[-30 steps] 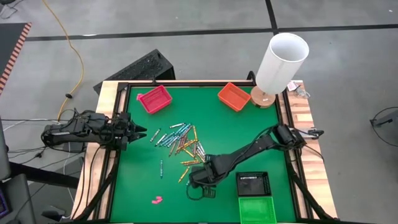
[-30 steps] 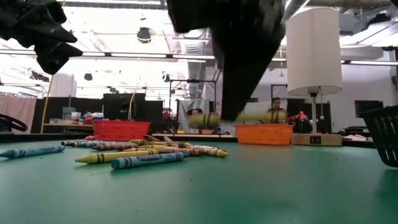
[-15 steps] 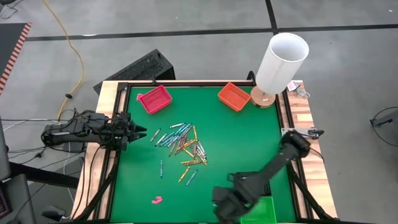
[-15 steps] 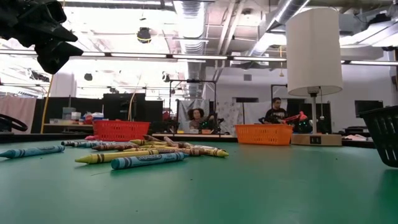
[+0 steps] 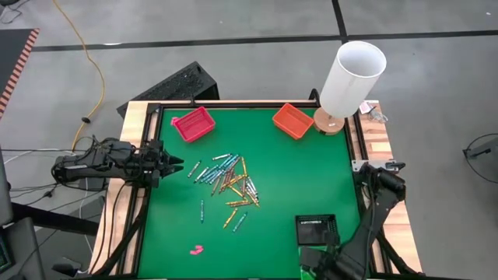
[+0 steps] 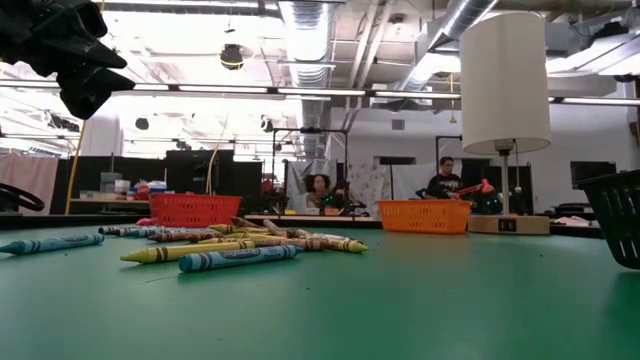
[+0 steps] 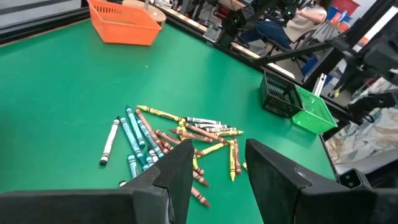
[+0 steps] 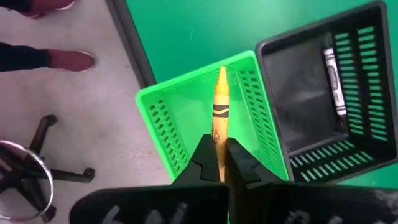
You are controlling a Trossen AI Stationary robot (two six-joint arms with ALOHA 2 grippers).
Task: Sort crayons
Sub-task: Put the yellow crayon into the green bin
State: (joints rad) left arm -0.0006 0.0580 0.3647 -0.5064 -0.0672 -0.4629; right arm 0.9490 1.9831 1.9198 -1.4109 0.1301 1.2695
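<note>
Your right gripper (image 8: pixel 217 163) is clamped on a yellow wax crayon (image 8: pixel 218 112), which points straight out from the fingertips. It hangs above the green slotted plastic basket (image 8: pixel 163 127) at the near right corner of the green felt table (image 5: pixel 311 179). In the high view that gripper (image 5: pixel 317 263) sits at the picture's bottom edge.

Touching the green basket is a black slotted plastic basket (image 8: pixel 360 81); one white-wrapped crayon (image 8: pixel 333 74) lies inside it along a wall.

Your left gripper (image 5: pixel 173 164) waits at the table's left edge, fingers (image 7: pixel 180 171) spread apart and holding nothing, pointing toward the pile.

The loose crayons (image 5: pixel 227 180), in blue-teal, yellow-orange, reddish and white-grey, lie scattered mid-table, slightly left of centre. One teal crayon (image 5: pixel 202 210) lies apart on the near-left side.

At the far edge sit a red plastic basket (image 5: pixel 193 124) and an orange plastic basket (image 5: pixel 292 120), well apart.
</note>
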